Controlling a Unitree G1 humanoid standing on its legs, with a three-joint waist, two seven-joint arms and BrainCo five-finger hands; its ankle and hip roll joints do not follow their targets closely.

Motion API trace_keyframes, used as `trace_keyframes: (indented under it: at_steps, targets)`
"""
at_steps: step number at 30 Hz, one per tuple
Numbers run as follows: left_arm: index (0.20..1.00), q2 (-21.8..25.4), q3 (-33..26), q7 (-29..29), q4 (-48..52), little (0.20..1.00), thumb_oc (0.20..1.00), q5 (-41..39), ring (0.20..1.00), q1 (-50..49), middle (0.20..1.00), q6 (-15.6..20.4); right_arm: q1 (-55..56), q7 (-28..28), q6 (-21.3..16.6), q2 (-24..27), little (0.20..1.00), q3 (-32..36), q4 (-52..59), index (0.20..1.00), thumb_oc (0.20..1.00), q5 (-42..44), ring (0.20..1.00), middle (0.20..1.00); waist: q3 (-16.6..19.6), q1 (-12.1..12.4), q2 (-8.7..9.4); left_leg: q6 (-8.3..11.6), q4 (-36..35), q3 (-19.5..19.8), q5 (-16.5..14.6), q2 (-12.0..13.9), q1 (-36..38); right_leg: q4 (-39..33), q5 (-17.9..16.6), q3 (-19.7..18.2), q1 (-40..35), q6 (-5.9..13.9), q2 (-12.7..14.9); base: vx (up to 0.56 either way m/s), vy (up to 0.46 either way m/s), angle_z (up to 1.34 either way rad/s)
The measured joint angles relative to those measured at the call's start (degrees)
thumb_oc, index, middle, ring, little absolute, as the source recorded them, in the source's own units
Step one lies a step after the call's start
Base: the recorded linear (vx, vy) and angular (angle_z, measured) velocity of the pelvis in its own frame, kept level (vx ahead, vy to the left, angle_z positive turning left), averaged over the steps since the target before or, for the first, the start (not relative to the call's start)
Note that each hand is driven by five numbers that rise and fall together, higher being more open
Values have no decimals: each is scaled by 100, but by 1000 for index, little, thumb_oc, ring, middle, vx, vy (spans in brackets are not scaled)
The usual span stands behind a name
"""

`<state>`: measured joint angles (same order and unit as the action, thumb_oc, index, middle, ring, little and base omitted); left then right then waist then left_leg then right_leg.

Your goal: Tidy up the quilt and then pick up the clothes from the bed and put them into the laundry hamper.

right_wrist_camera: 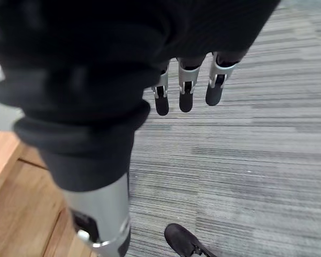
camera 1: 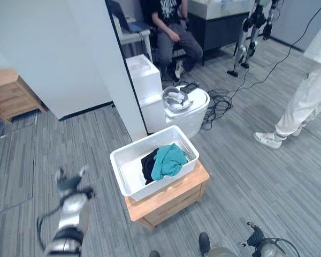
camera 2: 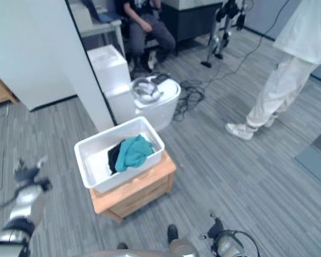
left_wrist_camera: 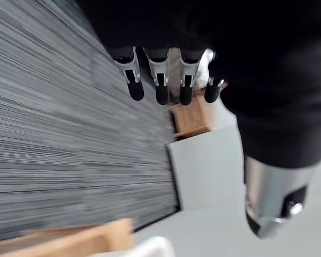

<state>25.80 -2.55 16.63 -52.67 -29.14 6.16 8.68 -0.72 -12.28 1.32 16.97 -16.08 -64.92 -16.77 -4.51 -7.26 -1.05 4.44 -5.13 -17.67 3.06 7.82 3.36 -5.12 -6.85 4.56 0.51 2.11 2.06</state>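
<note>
The fingers (left_wrist_camera: 159, 80) of the left hand (camera 1: 69, 187) hang straight and slightly apart, holding nothing, with grey carpet floor (left_wrist_camera: 53, 134), a wooden cabinet and white surfaces past their tips. The fingers (right_wrist_camera: 185, 88) of the right hand (camera 1: 255, 236) are likewise straight and relaxed, empty, pointing down at the floor.

Outward from the left fingers, ahead and towards the robot's right, stands the white laundry hamper (camera 1: 129, 155), a rectangular plastic tub set on a low wooden cabinet (camera 1: 168, 201). The right fingers hang near the cabinet's other side; its wooden edge shows close beside that wrist. Inside the hamper lie the clothes: a teal garment (camera 1: 168, 160) bunched over a black garment (camera 1: 148, 166), both fully within the walls.

Further out, beyond the hamper, are a white partition wall (camera 1: 96, 64), white boxes (camera 1: 144, 75) and a round white bin (camera 1: 195, 110). A seated person (camera 1: 174, 32) and a standing person (camera 1: 305, 101) in pale trousers are well apart from the hands.

Judging by this, the clothes step looks done: both garments sit in the hamper and neither hand carries cloth. No bed or quilt can be seen here, so whether the quilt was tidied, or more clothes remain on the bed, cannot be told.
</note>
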Motion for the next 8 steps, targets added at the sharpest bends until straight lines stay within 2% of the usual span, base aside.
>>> trace_keyframes:
  at_steps: [2,3,5,6,8]
  targets:
    - [1000,-254,13,-210,-448,1000,1000,38,1000,-565,1000,-124,-20,0,63,-87,1000,28,-204,1000,1000,128,1000,1000,20,152,115,-7,-1,78,16,-3,-66,2,22,60,-1,-33,16,11,74,12]
    - [1000,-509,-33,-350,-976,1000,1000,75,1000,-874,1000,-131,-22,-2,126,-146,1000,183,-346,1000,1000,190,1000,1000,51,83,154,-15,0,87,-5,-22,15,0,32,78,-72,-33,33,-7,57,13]
    - [1000,-806,-16,-427,-1328,1000,1000,68,1000,-1121,1000,-347,82,3,139,-167,1000,198,-363,1000,1000,212,1000,1000,103,136,180,-24,0,134,-11,-52,-8,0,52,116,-66,-24,61,-10,65,16]
    - [1000,-1059,-66,-520,-1842,1000,1000,70,1000,-1266,1000,-458,69,11,138,-221,1000,214,-359,1000,1000,220,1000,1000,105,248,217,-30,1,157,-6,-77,-30,0,51,132,-49,-24,87,-7,40,12]
    - [1000,-1185,-5,-544,-2043,1000,1000,197,1000,-1422,1000,-507,37,8,132,-273,1000,201,-346,1000,1000,229,1000,1000,125,289,228,-31,0,169,-6,-86,-23,1,49,133,-68,-20,99,-4,48,4]
